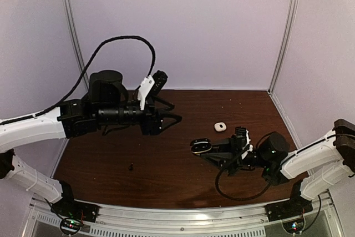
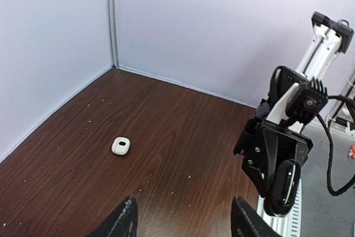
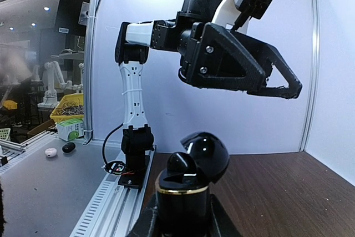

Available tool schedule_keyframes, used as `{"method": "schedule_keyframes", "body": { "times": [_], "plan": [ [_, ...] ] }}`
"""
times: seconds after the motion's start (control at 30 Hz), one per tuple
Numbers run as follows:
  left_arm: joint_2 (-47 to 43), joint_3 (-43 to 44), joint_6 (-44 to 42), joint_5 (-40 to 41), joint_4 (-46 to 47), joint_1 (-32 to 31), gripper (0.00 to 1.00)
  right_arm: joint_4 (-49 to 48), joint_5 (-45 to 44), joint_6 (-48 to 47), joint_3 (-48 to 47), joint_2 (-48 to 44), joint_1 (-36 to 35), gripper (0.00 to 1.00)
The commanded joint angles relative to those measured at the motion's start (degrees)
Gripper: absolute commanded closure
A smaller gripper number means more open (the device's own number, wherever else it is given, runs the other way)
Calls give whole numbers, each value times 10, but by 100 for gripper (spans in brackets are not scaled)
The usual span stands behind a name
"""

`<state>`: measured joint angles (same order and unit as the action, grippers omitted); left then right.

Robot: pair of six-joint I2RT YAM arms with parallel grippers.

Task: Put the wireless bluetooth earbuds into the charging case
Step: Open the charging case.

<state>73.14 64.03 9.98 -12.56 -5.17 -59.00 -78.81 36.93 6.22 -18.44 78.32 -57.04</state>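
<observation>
Black and glossy, the charging case [image 3: 191, 178] fills the bottom centre of the right wrist view. It stands upright with a gold band around its body and its lid tipped back to the upper right. The right claw [image 3: 180, 223] is clamped on it from both sides. A rounded dark shape sits in the case's mouth, but I cannot tell what it is.

In the overhead view the same case [image 1: 200, 145] appears right of centre, held just above the brown table [image 1: 166, 181] at the tip of the right claw [image 1: 203, 150].

The left claw [image 1: 177, 112] hangs above the table in the upper middle of that frame, pointing right. Its two fingers are spread apart with nothing between them. In its own wrist view the two dark fingertips [image 2: 126, 219] stand wide apart along the bottom edge.

A tiny black earbud [image 1: 131, 165] lies alone on the table in the lower left, well apart from both claws; it is too small to make out in detail.

A small white case [image 1: 220, 127] with a dark spot on top rests on the wood just above and to the right of the held case, not touching it. It also shows left of centre in the left wrist view [image 2: 121, 146].
</observation>
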Motion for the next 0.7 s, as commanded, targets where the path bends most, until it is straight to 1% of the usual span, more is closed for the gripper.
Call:
{"method": "schedule_keyframes", "body": {
  "times": [0.0, 0.07, 0.1, 0.17, 0.2, 0.27, 0.33, 0.37, 0.4, 0.43, 0.5, 0.57, 0.67],
  "plan": [
    [-43, -38, 87, 29, 24, 52, 42, -46, -14, 10, 11, -3, -3, 100],
    [-61, -58, 107, 29, 13, 75, 42, -47, -17, 11, 14, -4, -1, 100],
    [-68, -64, 104, 14, 11, 77, 43, -49, -18, 12, 15, -3, 0, 100],
    [-68, -68, 85, -42, 2, 76, 43, -63, -16, 19, 18, 0, 2, 100],
    [-66, -71, 84, -45, -9, 74, 43, -70, -17, 24, 20, 1, 4, 100],
    [-77, -94, 95, -14, -18, 73, 43, -84, -20, 31, 25, 1, 9, 100],
    [-98, -118, 118, 49, -32, 74, 45, -85, -25, 29, 27, -4, 12, 100],
    [-107, -125, 121, 60, -35, 74, 45, -80, -27, 26, 28, -9, 13, 100],
    [-110, -126, 120, 51, -36, 73, 46, -70, -27, 19, 27, -13, 12, 100],
    [-110, -123, 121, 16, -31, 73, 46, -56, -26, 12, 25, -15, 12, 100],
    [-102, -120, 115, -63, 8, 58, 50, -35, -20, 3, 20, -15, 13, 100],
    [-82, -103, 89, -75, 25, 16, 48, -39, -16, 7, 18, -10, 12, 100],
    [-32, -58, 50, -95, 18, -29, 42, -40, -12, 13, 10, -1, 12, 100]
  ]
}}
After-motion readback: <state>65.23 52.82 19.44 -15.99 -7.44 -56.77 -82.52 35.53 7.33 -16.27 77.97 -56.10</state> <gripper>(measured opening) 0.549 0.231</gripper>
